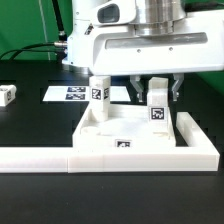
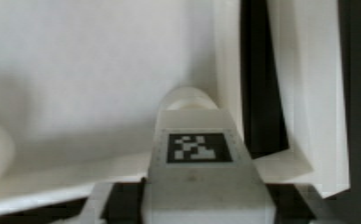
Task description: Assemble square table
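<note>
The white square tabletop slab (image 1: 120,128) lies on the black table against the L-shaped barrier. One tagged white leg (image 1: 99,91) stands upright at its far corner toward the exterior view's left. My gripper (image 1: 157,98) is shut on a second tagged leg (image 1: 158,108) and holds it upright over the slab's near corner toward the exterior view's right. In the wrist view the held leg (image 2: 198,140) points with its rounded tip at the slab (image 2: 88,80), next to its raised rim (image 2: 310,90). The gripper (image 2: 198,203) clamps its base. I cannot tell whether the tip sits in a socket.
The long white L-shaped barrier (image 1: 100,157) runs along the slab's front and its side toward the exterior view's right. The marker board (image 1: 72,95) lies behind the slab. Another loose tagged leg (image 1: 7,95) lies at the exterior view's far left.
</note>
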`<state>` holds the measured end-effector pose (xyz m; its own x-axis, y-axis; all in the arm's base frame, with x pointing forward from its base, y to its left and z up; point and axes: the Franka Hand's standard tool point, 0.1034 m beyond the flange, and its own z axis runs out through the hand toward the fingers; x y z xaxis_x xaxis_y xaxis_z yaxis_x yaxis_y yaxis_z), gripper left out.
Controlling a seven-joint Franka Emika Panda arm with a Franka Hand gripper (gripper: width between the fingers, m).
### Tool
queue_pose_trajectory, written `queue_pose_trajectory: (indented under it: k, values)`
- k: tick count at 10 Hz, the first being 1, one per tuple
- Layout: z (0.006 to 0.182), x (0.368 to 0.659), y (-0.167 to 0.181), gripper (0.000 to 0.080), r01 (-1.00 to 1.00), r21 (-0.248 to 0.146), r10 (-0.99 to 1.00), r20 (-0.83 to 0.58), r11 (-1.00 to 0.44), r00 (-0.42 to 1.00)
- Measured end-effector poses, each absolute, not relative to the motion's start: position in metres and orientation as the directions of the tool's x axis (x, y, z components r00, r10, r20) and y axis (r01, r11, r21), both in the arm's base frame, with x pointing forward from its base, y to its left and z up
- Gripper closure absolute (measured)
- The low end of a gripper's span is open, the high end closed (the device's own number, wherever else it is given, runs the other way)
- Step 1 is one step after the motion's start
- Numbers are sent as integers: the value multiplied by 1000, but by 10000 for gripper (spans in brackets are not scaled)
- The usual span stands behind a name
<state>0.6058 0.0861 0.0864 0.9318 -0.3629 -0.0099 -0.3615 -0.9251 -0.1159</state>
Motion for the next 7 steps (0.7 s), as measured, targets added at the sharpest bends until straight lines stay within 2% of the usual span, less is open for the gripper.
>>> queue_pose_trajectory:
  k: [4,7]
  values:
    - [86,604,103,508,-688,-111,-688,-52,-717,724]
    - [86,607,109,508,-832,-114,-831,-69,-543,552]
